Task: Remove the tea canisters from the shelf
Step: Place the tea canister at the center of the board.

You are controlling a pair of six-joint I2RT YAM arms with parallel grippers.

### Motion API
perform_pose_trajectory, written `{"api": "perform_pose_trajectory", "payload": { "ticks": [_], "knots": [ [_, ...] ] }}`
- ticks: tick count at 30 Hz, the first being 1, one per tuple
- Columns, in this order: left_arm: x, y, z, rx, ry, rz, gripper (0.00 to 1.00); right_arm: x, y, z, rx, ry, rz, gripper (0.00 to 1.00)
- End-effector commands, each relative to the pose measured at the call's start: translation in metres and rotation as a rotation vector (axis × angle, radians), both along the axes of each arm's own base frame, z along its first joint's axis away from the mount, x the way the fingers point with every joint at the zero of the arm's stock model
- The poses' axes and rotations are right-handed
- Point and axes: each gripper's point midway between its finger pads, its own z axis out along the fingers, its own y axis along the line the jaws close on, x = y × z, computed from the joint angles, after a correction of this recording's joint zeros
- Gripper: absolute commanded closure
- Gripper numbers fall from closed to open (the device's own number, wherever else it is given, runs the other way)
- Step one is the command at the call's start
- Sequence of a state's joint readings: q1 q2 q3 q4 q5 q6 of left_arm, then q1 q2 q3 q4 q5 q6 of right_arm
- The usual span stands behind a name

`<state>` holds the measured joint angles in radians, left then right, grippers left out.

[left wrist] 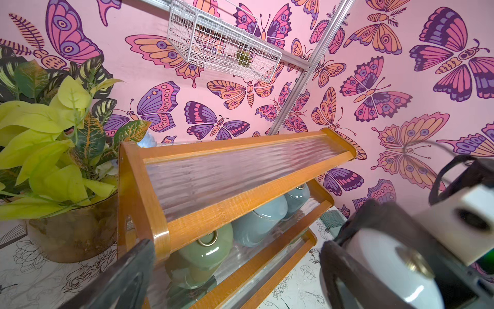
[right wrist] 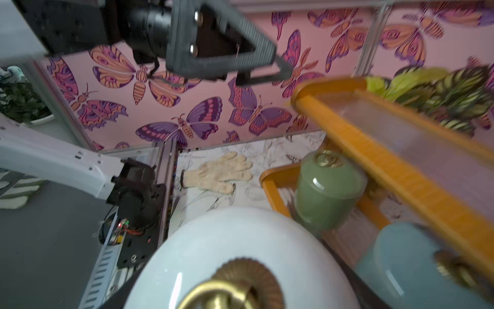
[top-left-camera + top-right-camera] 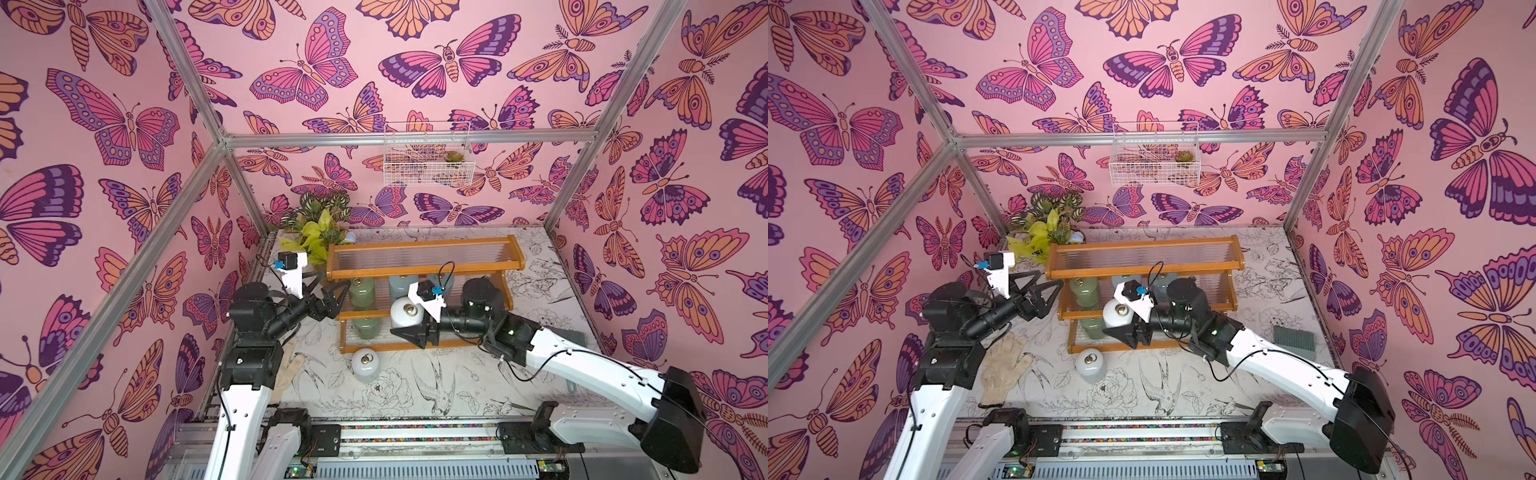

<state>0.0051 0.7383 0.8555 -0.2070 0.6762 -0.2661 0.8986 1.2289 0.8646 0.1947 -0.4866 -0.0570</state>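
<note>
The shelf (image 3: 424, 272) (image 3: 1144, 270) stands at the back of the table. My right gripper (image 3: 406, 322) (image 3: 1119, 322) is shut on a white tea canister (image 3: 404, 311) (image 2: 240, 240), held in front of the lower tiers. On the middle tier stand a green canister (image 3: 361, 291) (image 1: 205, 248) (image 2: 328, 192) and two pale blue ones (image 3: 401, 286) (image 1: 256, 224). Another green one (image 3: 366, 326) sits on the bottom tier. A second white canister (image 3: 365, 363) (image 3: 1089, 363) rests on the table before the shelf. My left gripper (image 3: 328, 293) (image 3: 1042, 289) hangs open and empty at the shelf's left end.
A potted plant (image 3: 320, 224) stands behind the shelf's left end. A white wire basket (image 3: 428, 153) hangs on the back wall. A cloth glove (image 3: 1003, 370) lies at the front left and a green brush (image 3: 1293, 338) at the right. Pink walls close in three sides.
</note>
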Motion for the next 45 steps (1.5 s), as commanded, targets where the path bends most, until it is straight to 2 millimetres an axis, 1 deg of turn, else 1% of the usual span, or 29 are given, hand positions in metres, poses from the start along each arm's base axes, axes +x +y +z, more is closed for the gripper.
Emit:
{"api": "perform_pose_trajectory", "payload": {
  "ticks": [1, 6, 9, 13, 19, 24, 26, 33, 38, 45],
  "knots": [
    [0.001, -0.001, 0.012, 0.016, -0.042, -0.001, 0.01, -0.005, 0.008, -0.001, 0.048, 0.002, -0.010, 0.63],
    [0.003, 0.000, 0.009, 0.013, -0.028, 0.002, 0.01, -0.010, 0.017, -0.057, -0.031, 0.033, -0.026, 0.63],
    [0.006, 0.000, 0.006, 0.011, -0.016, 0.008, 0.01, -0.010, 0.020, -0.083, -0.057, 0.034, -0.039, 0.62],
    [0.007, 0.001, 0.005, 0.009, -0.009, 0.015, 0.01, -0.012, 0.022, -0.103, -0.056, 0.037, -0.044, 0.60],
    [0.011, 0.003, 0.000, 0.010, 0.006, 0.025, 0.01, -0.010, 0.024, -0.137, -0.131, 0.033, -0.042, 0.58],
    [0.014, 0.004, -0.006, 0.012, 0.022, 0.036, 0.01, -0.006, 0.030, -0.151, -0.148, 0.028, -0.039, 0.57],
    [0.015, 0.005, -0.008, 0.013, 0.026, 0.040, 0.01, -0.006, 0.033, -0.163, -0.159, 0.047, -0.034, 0.56],
    [0.018, 0.005, -0.012, 0.015, 0.039, 0.039, 0.01, -0.007, 0.039, -0.180, -0.142, 0.065, -0.016, 0.52],
    [0.019, 0.005, -0.014, 0.016, 0.047, 0.040, 0.01, -0.002, 0.043, -0.187, -0.116, 0.064, -0.033, 0.44],
    [0.017, 0.005, -0.015, 0.017, 0.044, 0.041, 0.01, -0.005, 0.043, -0.202, -0.134, 0.098, -0.027, 0.36]
  ]
}}
